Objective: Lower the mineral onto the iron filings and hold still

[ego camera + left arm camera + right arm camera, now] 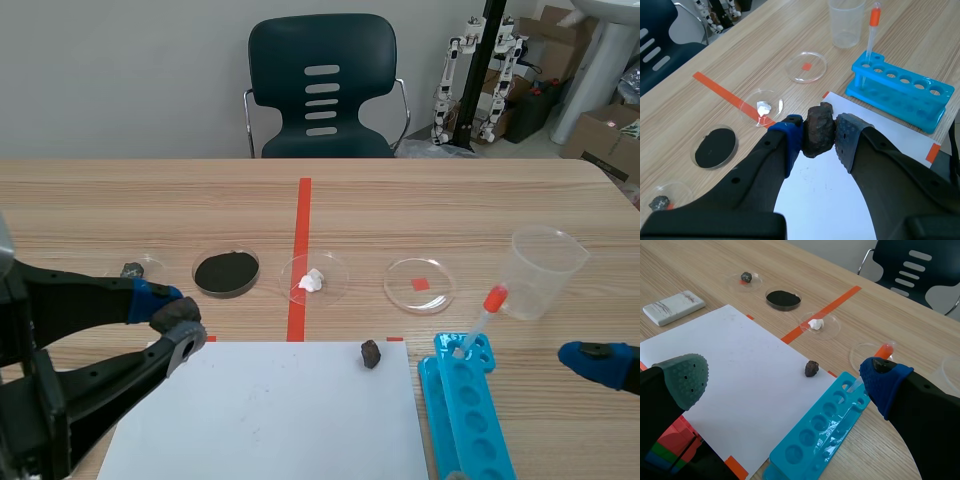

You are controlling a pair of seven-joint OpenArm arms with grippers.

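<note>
My left gripper (819, 135) is shut on a dark reddish-brown mineral (819, 131), held above the white paper (840, 200). In the scene view this gripper (170, 312) hangs over the paper's left corner, to the near left of the petri dish of black iron filings (226, 272). From the left wrist, the filings dish (715, 147) lies ahead and to the left of the fingers. A second small dark stone (371, 353) rests on the paper near its far right corner. My right gripper (785, 375) is open and holds nothing, at the table's right (600, 362).
A dish with a grey stone (133, 270) sits left of the filings. A dish with a white lump (312, 280) and an empty dish (420, 285) lie to their right. A plastic cup (545, 270), a blue tube rack (465, 410) and a dropper (482, 315) stand at the right.
</note>
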